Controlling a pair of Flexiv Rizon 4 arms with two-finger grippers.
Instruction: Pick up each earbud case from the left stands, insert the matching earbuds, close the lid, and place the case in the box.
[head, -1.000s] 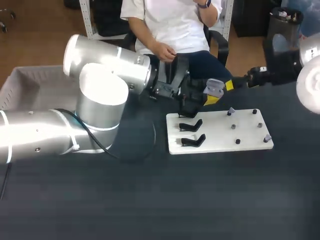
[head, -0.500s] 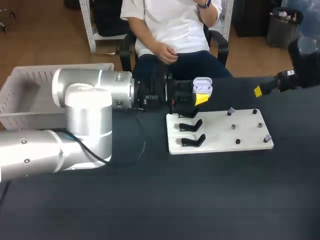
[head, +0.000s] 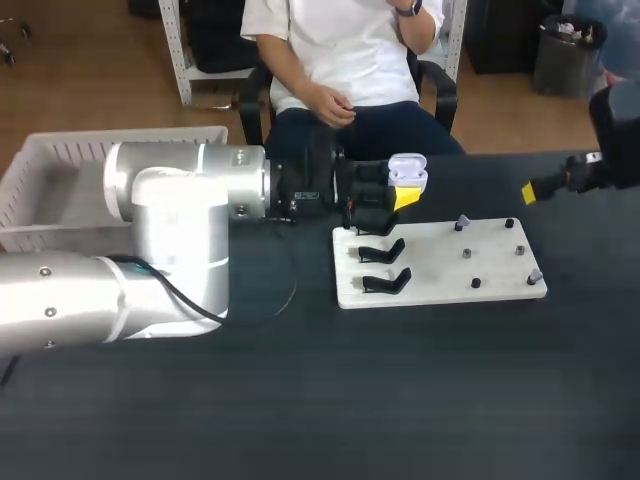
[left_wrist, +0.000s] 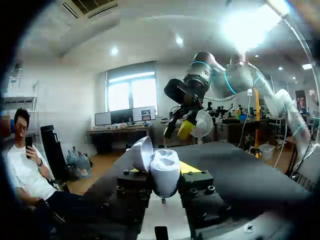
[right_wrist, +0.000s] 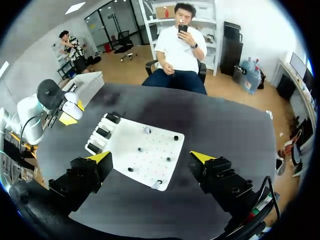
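The earbud case (head: 406, 171), lid open, is clamped between the left gripper (head: 402, 196) fingers above the counter's (head: 300, 400) far side beside the white board (head: 440, 290), while the right gripper's (right_wrist: 151, 157) fingers stand apart and empty, so the insertion step judged in hand next requires fetching a matching earbud (head: 461, 222).

The table (head: 300, 400) is lit evenly from overhead. Glare is thrown off the left arm's (head: 180, 185) silver casing. Soft shadows are cast under the stands (head: 385, 281). In the left wrist view, a flare is seen above the right arm (left_wrist: 240, 80).
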